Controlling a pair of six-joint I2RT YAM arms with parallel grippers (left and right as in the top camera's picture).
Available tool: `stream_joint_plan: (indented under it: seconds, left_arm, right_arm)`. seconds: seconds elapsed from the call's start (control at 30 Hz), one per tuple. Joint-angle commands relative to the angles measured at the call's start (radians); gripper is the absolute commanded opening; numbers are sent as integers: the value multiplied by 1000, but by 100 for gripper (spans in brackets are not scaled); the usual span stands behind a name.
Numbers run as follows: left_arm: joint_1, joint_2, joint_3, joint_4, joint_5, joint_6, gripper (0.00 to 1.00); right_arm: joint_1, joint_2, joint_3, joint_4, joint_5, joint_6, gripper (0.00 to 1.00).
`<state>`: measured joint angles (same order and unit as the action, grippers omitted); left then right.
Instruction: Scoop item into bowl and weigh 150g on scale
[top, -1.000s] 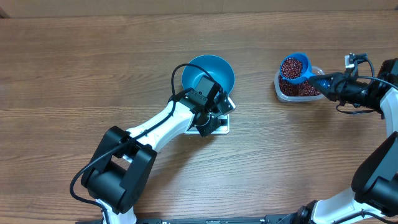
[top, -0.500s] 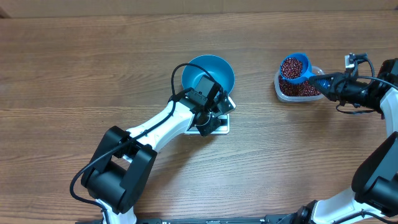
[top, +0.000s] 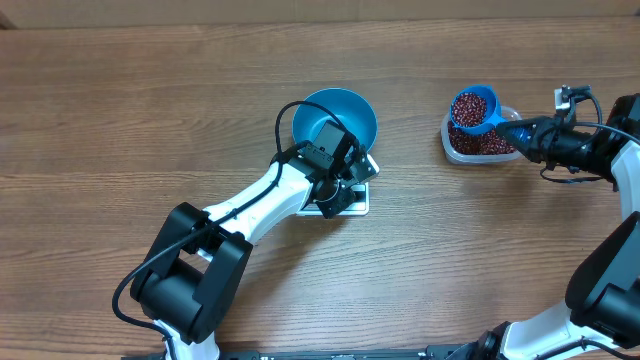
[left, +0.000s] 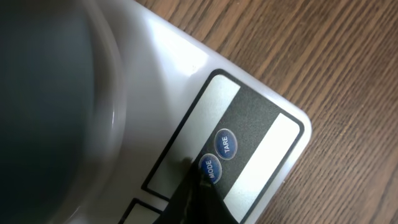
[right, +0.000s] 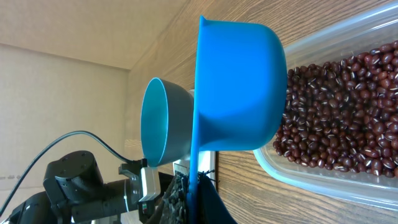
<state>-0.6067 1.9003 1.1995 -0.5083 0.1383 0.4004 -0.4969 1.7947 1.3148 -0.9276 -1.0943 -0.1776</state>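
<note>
While tight on the scoop (right: 239, 87) of beans (top: 468, 106) over the tub (top: 446, 137), right gripper (top: 525, 132); left gripper (left: 196, 199) closed, tip at the scale's (left: 180, 68) MODE button (left: 209, 168).

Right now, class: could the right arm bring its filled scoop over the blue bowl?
Probably yes. Bare table lies between scoop and bowl; the left gripper sits at the near edge of the scale, leaving the bowl's right side open.

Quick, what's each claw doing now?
Left gripper: closed, holding nothing, tip at the MODE button of the scale.
Right gripper: closed on the blue scoop.
</note>
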Motion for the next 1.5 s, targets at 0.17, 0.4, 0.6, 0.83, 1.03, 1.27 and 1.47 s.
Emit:
stream_joint_plan:
  seconds: [0.17, 0.4, 0.6, 0.83, 1.03, 1.27, 1.47]
  left_arm:
    - [4, 9, 13, 0, -38, 19, 4]
    - [4, 10, 13, 0, -32, 18, 4]
    - [4, 9, 13, -3, 5, 19, 4]
    - [5, 9, 13, -7, -16, 19, 4]
    - [4, 10, 13, -7, -14, 19, 4]
    - [5, 10, 13, -6, -14, 19, 4]
    - [4, 41, 13, -3, -2, 19, 4]
  right_arm:
    - [-5, 4, -6, 6, -24, -14, 4]
    - [-5, 4, -6, 6, -24, -14, 4]
    - [-5, 4, -6, 6, -24, -14, 4]
    - [-5, 4, -6, 6, -24, -14, 4]
    - [-5, 4, -6, 6, -24, -14, 4]
    - [-5, 4, -6, 6, -24, -14, 4]
    - [-5, 4, -6, 6, -24, -14, 4]
